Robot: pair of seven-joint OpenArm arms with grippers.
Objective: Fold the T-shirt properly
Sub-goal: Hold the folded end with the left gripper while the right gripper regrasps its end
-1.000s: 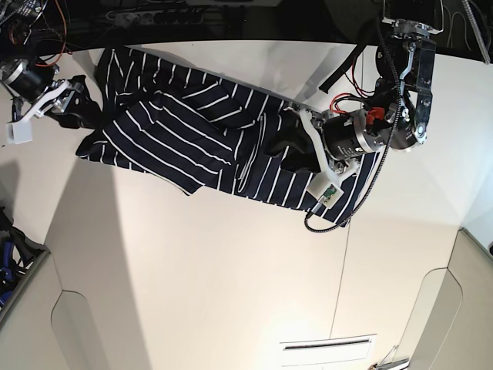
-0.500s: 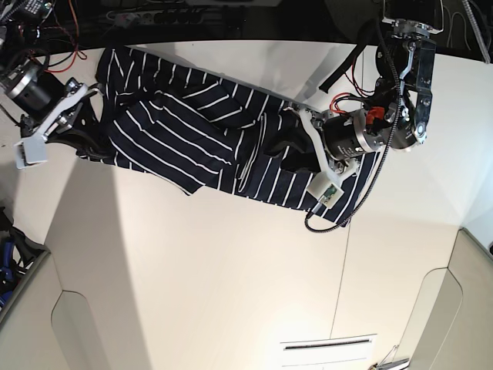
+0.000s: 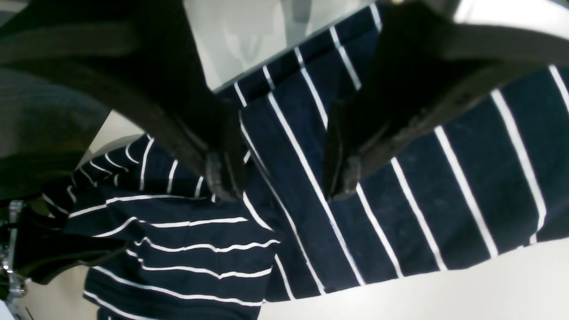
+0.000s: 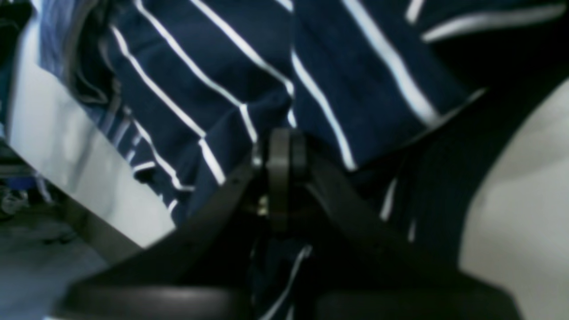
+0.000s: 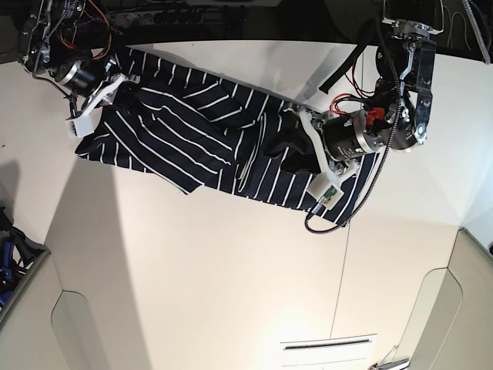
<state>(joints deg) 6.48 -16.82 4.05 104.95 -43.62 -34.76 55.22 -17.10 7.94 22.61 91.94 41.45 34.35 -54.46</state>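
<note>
The T-shirt (image 5: 200, 139) lies crumpled across the table (image 5: 192, 262), toward 12 o'clock in the base view. The left gripper (image 3: 280, 178) hangs spread over flat striped cloth, gripping nothing. At 10 o'clock, the right gripper (image 4: 279, 146) has its fingers pressed together on a fabric fold

no readable text, labels or numbers

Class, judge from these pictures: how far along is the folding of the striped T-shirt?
Early. Done: the T-shirt lies on the table, rumpled, with no neat fold. In hand: the right gripper is shut on bunched cloth at one end; the left gripper is open over the other end. Left: flattening and all folds.
</note>
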